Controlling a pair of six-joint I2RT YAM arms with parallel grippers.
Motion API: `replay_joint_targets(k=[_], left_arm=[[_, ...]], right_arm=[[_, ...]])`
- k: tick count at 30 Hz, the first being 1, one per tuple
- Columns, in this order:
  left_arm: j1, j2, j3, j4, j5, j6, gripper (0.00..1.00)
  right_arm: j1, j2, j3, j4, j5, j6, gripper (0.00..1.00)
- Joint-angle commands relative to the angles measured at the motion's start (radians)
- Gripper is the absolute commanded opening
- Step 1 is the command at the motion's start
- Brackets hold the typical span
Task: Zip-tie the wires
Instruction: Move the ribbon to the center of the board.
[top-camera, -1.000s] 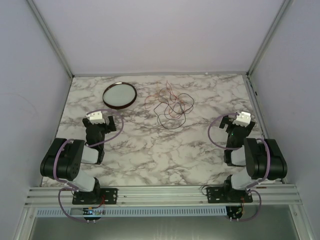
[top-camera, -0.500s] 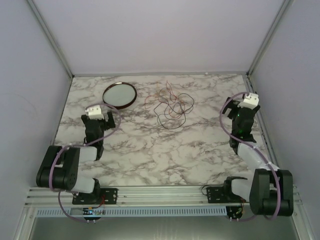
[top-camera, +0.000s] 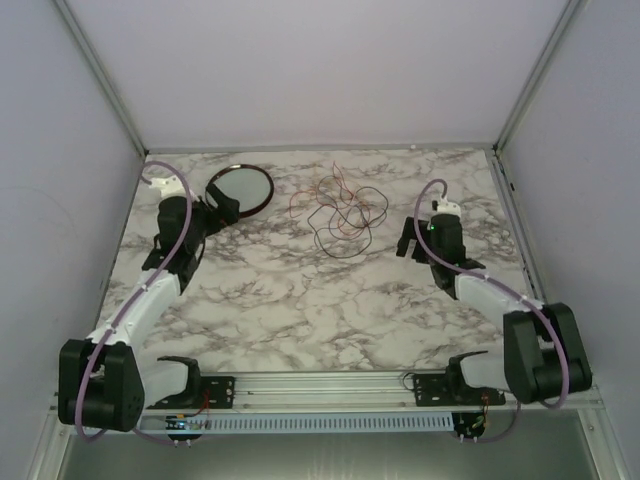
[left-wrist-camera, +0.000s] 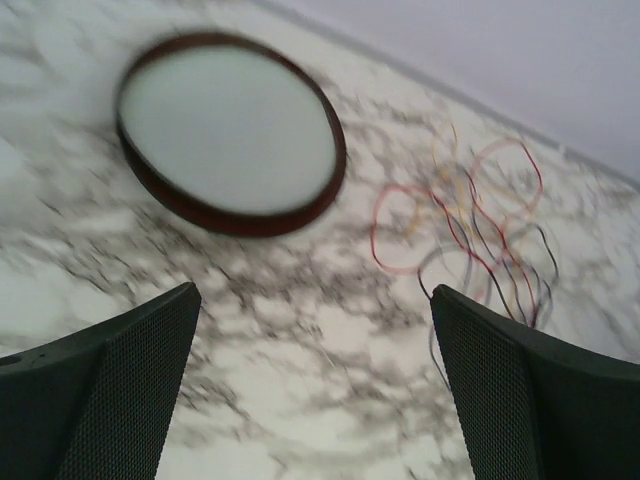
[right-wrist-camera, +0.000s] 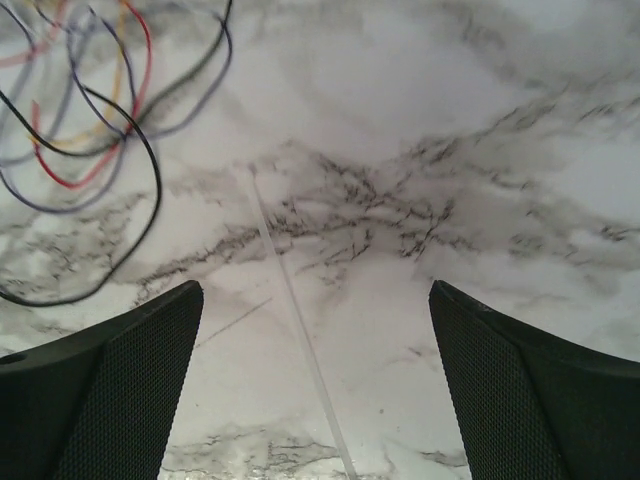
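The wires (top-camera: 340, 213) are a loose tangle of thin red and dark loops lying on the marble table, right of the dish. They show at the right of the left wrist view (left-wrist-camera: 482, 228) and at the top left of the right wrist view (right-wrist-camera: 92, 128). A thin clear zip tie (right-wrist-camera: 296, 332) lies flat on the table between my right fingers, touching neither. My left gripper (top-camera: 224, 208) (left-wrist-camera: 315, 385) is open and empty, just near of the dish. My right gripper (top-camera: 407, 242) (right-wrist-camera: 315, 385) is open and empty, right of the wires.
A round dark-rimmed dish (top-camera: 240, 190) with a pale inside sits at the back left of the table; it also shows in the left wrist view (left-wrist-camera: 230, 135). Pale walls and metal frame posts (top-camera: 110, 90) enclose the table (top-camera: 320, 310) on three sides.
Both arms have stretched out from their folded poses. My left gripper went forward to the dish's near edge. My right gripper swung forward and left towards the wires. The wires have not moved.
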Motion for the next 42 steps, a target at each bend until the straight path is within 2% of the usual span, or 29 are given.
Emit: replay_joint_targets(k=[1,10,18,24,30,34,38,42], left_arm=[[-0.031,-0.001,0.012,-0.163,0.151,-0.104,1.0],[-0.072,0.009,-0.026,-0.185,0.153,-0.107,1.0],[-0.073,0.023,-0.013,-0.184,0.148,-0.109,1.0],[-0.073,0.027,0.007,-0.189,0.15,-0.105,1.0],[-0.074,0.03,0.03,-0.196,0.154,-0.103,1.0],[-0.074,0.032,0.05,-0.202,0.164,-0.099,1.0],[-0.076,0.047,0.088,-0.214,0.212,-0.082,1.0],[-0.096,0.088,0.13,-0.228,0.244,-0.066,1.0]], right_arm=[[0.037,0.091,0.077,-0.041,-0.004,0.04,0.92],[0.099,0.275,0.205,-0.061,0.031,-0.006,0.76],[0.149,0.385,0.312,-0.148,0.109,-0.059,0.53],[0.162,0.418,0.331,-0.176,0.141,-0.062,0.38],[0.162,0.444,0.33,-0.179,0.145,-0.053,0.33],[0.161,0.465,0.334,-0.184,0.141,-0.052,0.26],[0.139,0.468,0.335,-0.204,0.127,-0.027,0.1],[0.106,0.468,0.339,-0.22,0.146,-0.045,0.04]])
